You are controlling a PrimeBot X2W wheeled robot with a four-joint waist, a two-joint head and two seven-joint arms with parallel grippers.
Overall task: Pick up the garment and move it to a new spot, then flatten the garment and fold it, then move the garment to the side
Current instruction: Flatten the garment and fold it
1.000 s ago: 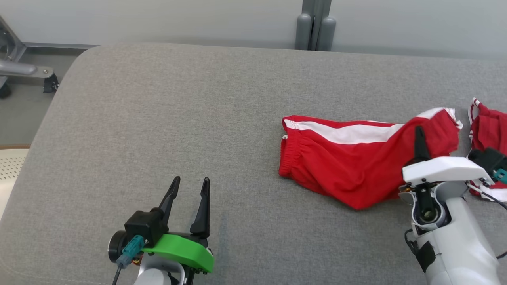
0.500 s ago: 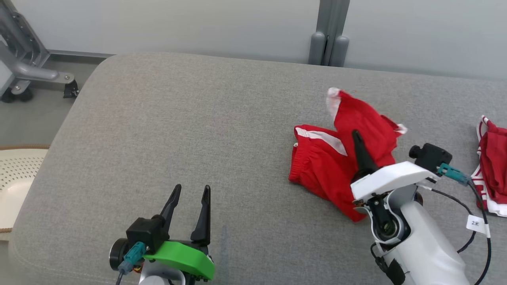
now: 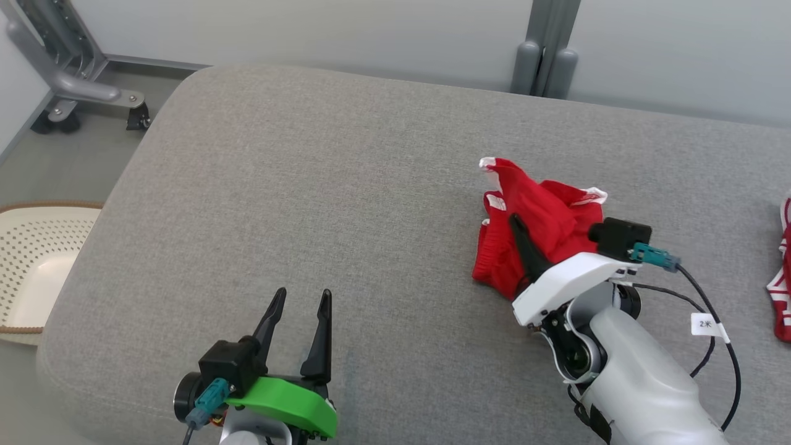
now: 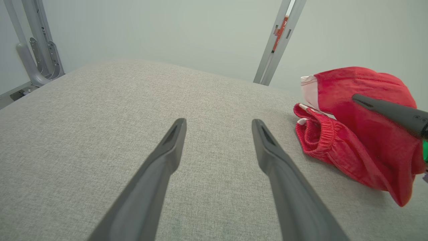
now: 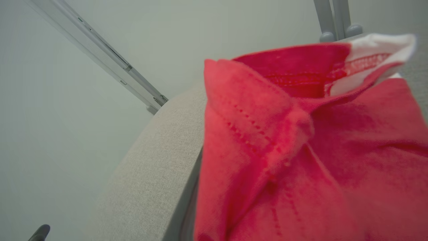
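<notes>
Garment (image 3: 550, 216), soft and light, bunched in my clamped right gripper (image 3: 516, 224); left gripper (image 3: 303, 292) open, empty; waistband (image 4: 317, 134) looks the firmest hold.

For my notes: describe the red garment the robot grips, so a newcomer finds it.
On the grey surface, look right of centre. The bunched red garment is pinched by the right end effector; the other red garment lies untouched at the right edge.

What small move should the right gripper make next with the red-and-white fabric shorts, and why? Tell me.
Probably lay the held part of the red-and-white fabric shorts down over the rest of them where they lie. The right gripper is shut on them, bunched and partly lifted, and the open left gripper hovers off to their left.
</notes>
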